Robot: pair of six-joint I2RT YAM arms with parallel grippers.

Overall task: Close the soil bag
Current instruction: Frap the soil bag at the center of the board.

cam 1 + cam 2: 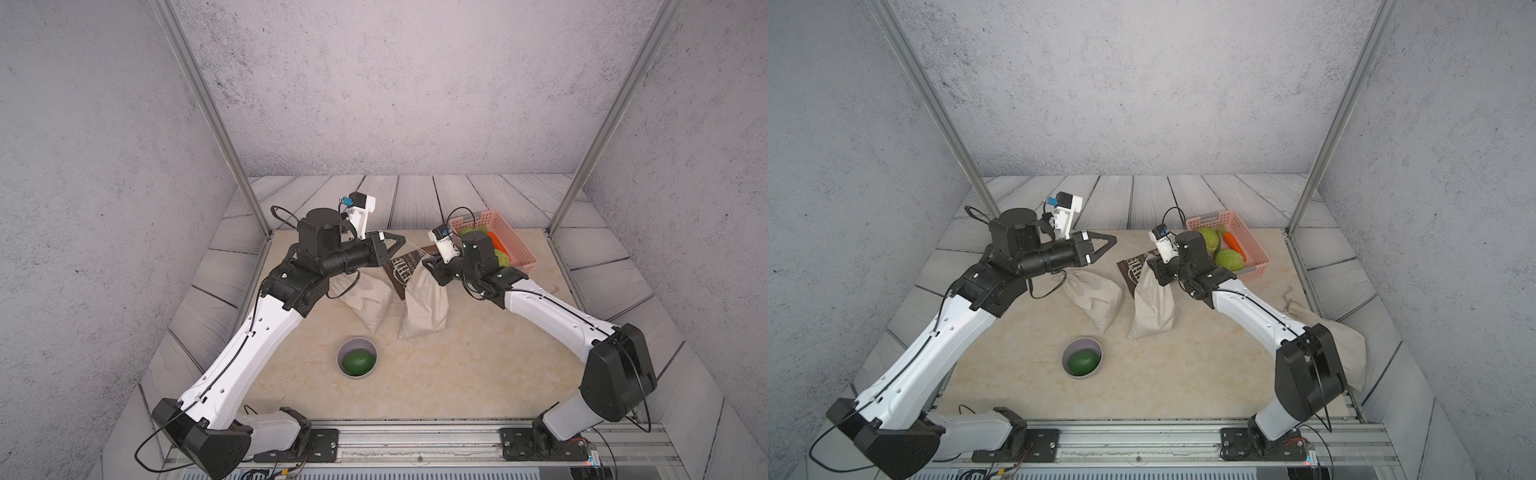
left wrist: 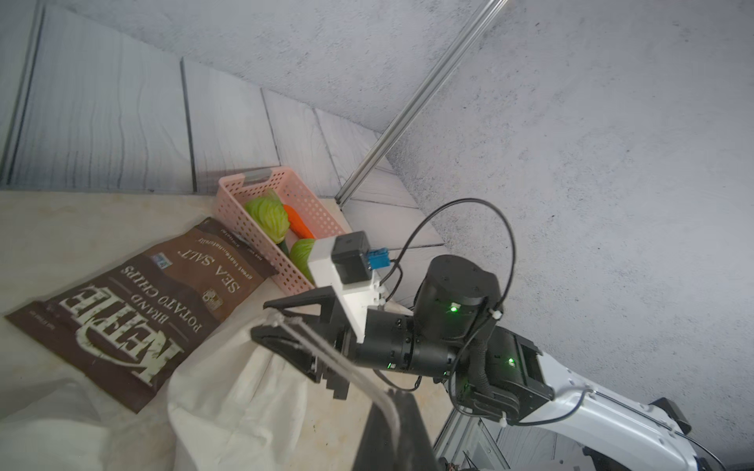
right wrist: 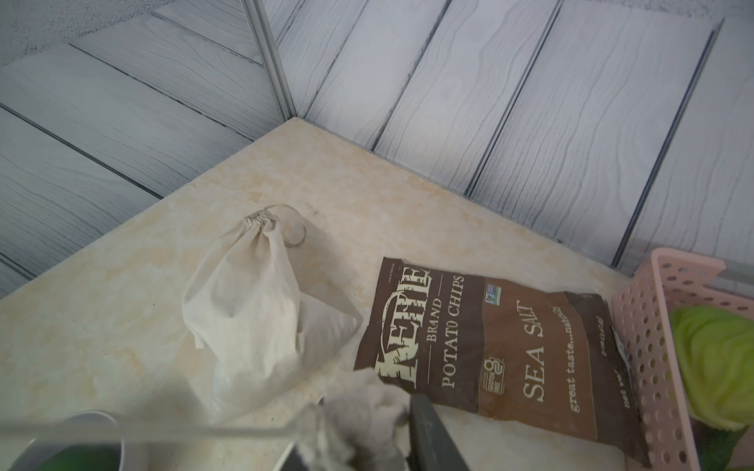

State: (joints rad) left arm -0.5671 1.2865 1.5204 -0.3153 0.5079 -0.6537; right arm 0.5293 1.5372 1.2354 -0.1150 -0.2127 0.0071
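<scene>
Right, the cinch step's on. L gripper (image 1: 401,240) is clamped tight on the drawstring (image 2: 326,354), which runs taut across to the neck of the soil bag (image 1: 424,301). R gripper (image 2: 261,319) sits at that neck w/ jaws partway apart, bracketing the gathered cloth. Can't tell if the pads actually touch it. The bag's mid-table and slumped, mouth toward 12 o'clock, base toward 6.

Looks to me like the mouth's mostly drawn in, so nearly done. Next move, I'd guess: R has to close on the neck, and L should slacken the cord gently so the sack doesn't tip.

Materials: the bag's coarse off-white cotton, soft and creased, lumpy low down like loose fill. The cord's thin pale twine. At its 9 o'clock there's a twin sack (image 1: 365,299), neck gathered shut, cord looped. At 11, a glossy brown chip bag (image 3: 489,346), lying flat. At 2, a pink perforated plastic basket (image 1: 517,243) w/ veg. At 7, a smooth grey round bowl (image 1: 356,341) holding a green avocado (image 1: 356,362). The tabletop (image 1: 457,374) is beige marble-look, prob. slick.
</scene>
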